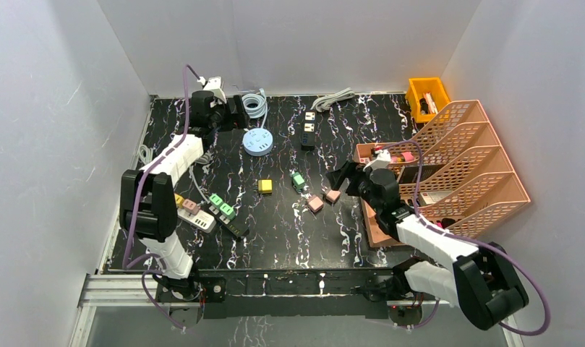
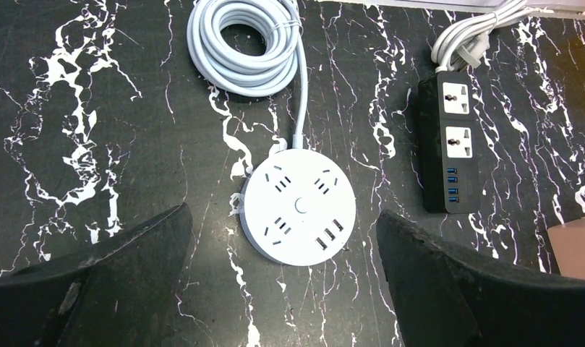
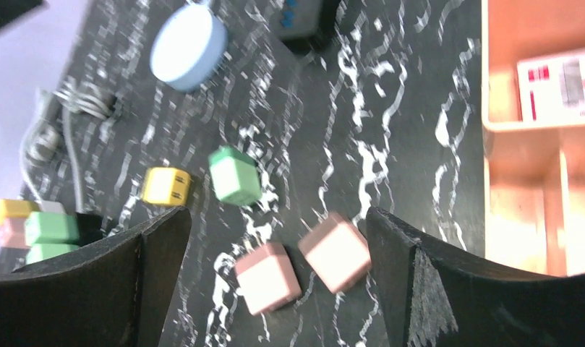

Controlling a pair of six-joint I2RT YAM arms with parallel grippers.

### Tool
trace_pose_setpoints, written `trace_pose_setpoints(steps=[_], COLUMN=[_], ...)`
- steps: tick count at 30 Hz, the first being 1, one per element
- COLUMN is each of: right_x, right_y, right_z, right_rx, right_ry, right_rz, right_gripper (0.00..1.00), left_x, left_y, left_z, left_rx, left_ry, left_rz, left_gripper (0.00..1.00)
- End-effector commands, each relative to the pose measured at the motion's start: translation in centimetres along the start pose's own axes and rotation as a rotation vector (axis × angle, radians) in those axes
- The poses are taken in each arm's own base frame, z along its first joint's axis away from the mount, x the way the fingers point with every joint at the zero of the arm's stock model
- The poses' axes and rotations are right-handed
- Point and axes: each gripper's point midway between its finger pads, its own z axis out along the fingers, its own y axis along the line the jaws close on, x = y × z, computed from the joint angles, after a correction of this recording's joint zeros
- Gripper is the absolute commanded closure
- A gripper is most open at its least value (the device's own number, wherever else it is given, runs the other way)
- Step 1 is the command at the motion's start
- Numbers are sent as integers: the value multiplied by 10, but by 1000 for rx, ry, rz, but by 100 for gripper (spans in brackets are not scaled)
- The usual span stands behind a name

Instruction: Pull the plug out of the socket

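A white power strip at the left carries a yellow plug and a pink plug; two green plugs sit in a dark strip beside it. They show blurred in the right wrist view. My left gripper is open and empty at the far left, above the round white socket, which holds no plug. My right gripper is open and empty over two loose pink plugs that lie between its fingers.
A loose yellow plug and a green plug lie mid-table. A black power strip and a coiled white cable are at the back. An orange file rack stands at the right, a yellow bin behind it.
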Motion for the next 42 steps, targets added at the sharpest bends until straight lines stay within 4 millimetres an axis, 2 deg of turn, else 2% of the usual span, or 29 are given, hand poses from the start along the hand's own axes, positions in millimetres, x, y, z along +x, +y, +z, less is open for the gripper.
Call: trace_pose_setpoints(steps=[1, 5, 8, 11, 12, 16, 25, 30, 33, 35, 36, 38, 40, 42], right_x=[-49, -58, -53, -49, -48, -41, -19, 2, 24, 35, 44, 54, 63, 76], right_y=[35, 60, 82, 103, 108, 124, 179, 204, 216, 222, 225, 236, 251, 269], right_z=[-11, -5, 8, 22, 25, 35, 55, 72, 88, 102, 107, 112, 114, 111], right_rx=[-160, -248, -276, -295, -292, -319, -342, -396, -397, -371, -363, -368, -398, -459], right_ry=[-211, -204, -154, -114, -110, -107, -106, -52, 24, 53, 69, 77, 79, 93], right_rz=[-29, -57, -163, -226, -237, -253, -464, -491, -535, -546, -564, -603, -652, -696], right_gripper=[1, 3, 41, 93, 100, 100, 100, 100, 100, 61, 34, 20, 14, 12], left_x=[-28, -34, -37, -40, -42, -48, -59, -64, -63, -63, -63, -63, -64, -63], left_y=[-4, -2, 0, 2, 3, 8, 13, 21, 30, 34, 37, 40, 43, 46], left_z=[-26, -36, -44, -52, -55, -67, -84, -93, -96, -97, -98, -101, -104, -105], left_rx=[-4, -26, -43, -64, -71, -94, -115, -141, -171, -185, -196, -211, -225, -236], left_ry=[-76, -92, -100, -105, -111, -134, -175, -192, -194, -193, -193, -193, -198, -198], left_rz=[20, 22, 24, 31, 32, 37, 41, 34, 28, 24, 24, 26, 30, 32], left_gripper=[2, 2, 2, 2, 2, 2, 2, 2, 2, 2, 2, 1, 2, 2])
